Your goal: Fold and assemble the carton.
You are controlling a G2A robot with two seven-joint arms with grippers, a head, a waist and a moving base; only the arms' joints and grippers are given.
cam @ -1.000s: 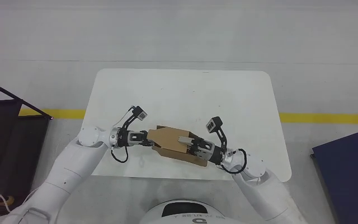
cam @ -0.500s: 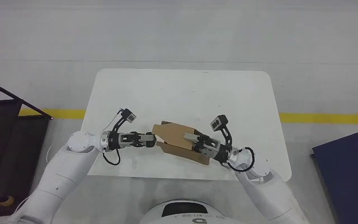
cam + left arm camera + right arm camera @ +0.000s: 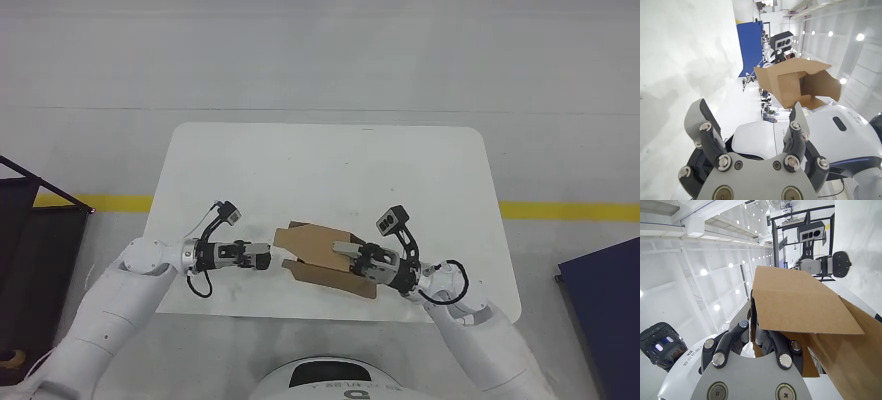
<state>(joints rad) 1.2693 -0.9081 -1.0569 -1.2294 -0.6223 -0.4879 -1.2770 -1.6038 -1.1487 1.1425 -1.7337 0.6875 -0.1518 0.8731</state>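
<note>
A brown cardboard carton (image 3: 318,256), partly folded with loose flaps, hangs well above the near-middle of the white table (image 3: 400,170). My right gripper (image 3: 349,249) is shut on the carton's wall at its right end; in the right wrist view the fingers (image 3: 743,332) pinch the cardboard edge of the carton (image 3: 800,302). My left gripper (image 3: 264,260) stands open just left of the carton. In the left wrist view the left gripper (image 3: 751,113) holds nothing, and one fingertip (image 3: 796,108) is close under the carton (image 3: 791,83).
The table's near edge runs just below both arms. Bare table surface lies behind the carton and to both sides. A dark frame (image 3: 30,230) stands on the floor at the left and a blue panel (image 3: 605,290) at the right.
My left gripper has come off the carton's left end and drawn back a little to the left. The right arm has carried the carton slightly right and toward the table's near edge.
</note>
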